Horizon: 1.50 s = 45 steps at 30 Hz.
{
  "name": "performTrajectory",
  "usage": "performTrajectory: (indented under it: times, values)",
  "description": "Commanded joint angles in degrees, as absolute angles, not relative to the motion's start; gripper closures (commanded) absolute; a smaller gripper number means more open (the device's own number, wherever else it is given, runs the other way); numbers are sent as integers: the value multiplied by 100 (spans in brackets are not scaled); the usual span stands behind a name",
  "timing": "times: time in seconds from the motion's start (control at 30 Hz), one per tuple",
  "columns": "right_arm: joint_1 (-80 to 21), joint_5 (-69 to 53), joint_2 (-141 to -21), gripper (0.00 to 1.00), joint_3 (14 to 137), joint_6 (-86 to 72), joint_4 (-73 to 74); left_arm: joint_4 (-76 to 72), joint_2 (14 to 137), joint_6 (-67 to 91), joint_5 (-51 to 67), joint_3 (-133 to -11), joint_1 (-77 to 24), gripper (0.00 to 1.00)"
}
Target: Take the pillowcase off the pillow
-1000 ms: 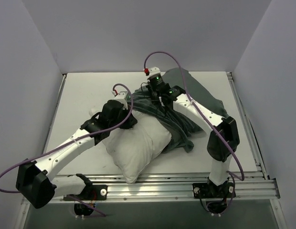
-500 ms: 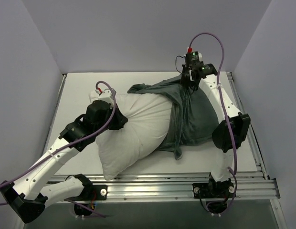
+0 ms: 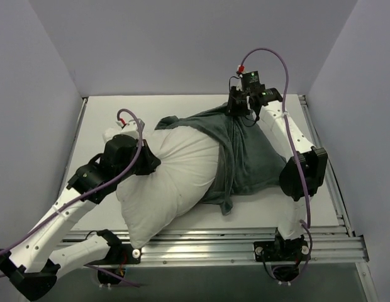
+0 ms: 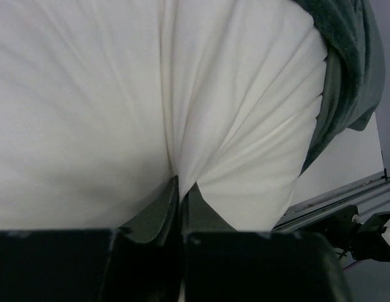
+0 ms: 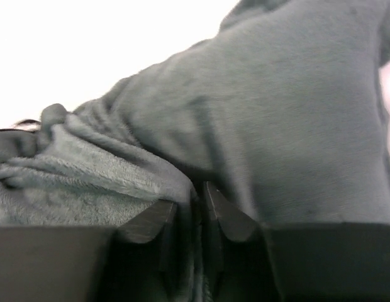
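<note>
Now: the pillow (image 3: 176,179) lies diagonally on the worktop (image 3: 97,119), one corner reaching the near edge, the opposite end toward the far right. Its left and middle stretch is bare white, plump, with stitched edges.

The pillowcase (image 3: 251,151) covers only the right end of the pillow. It is bunched in thick folds with the grey-green face outward, and it spreads onto the worktop beside the right arm. One loose flap trails toward the near edge, just right of the pillow's bare part. A rolled rim of it lies along the pillow's far side.

Left tool (image 4: 180,189): jaws pressed together on a pinched ridge of white pillow fabric. In the wrist view creases fan out from the pinch. In the top view it sits at the pillow's left side.

Right tool (image 5: 198,189): jaws nearly together, clamped on a fold of the plush grey-green pillowcase. In the top view it is at the far right of the worktop, above the pillowcase's far edge, with the fabric drawn up to it.
</note>
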State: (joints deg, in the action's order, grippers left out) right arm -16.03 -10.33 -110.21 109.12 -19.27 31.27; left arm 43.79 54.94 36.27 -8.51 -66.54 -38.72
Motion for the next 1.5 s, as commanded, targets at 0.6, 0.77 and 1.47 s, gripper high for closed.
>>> performTrajectory:
  times: [0.6, 0.77, 1.47]
  values:
    - [-1731, 62, -6990, 23, 6647, -2302, 1565, 2443, 7858, 3797, -1028, -7032, -3691, 98]
    - [-1758, -878, -6846, 29, 5564, -2759, 915, 2496, 7813, 3806, -1090, -6794, -3595, 97]
    - [-1723, -853, -8896, 15, 8050, -2505, 649, 2435, 7269, 27, -2468, -7357, -5148, 3]
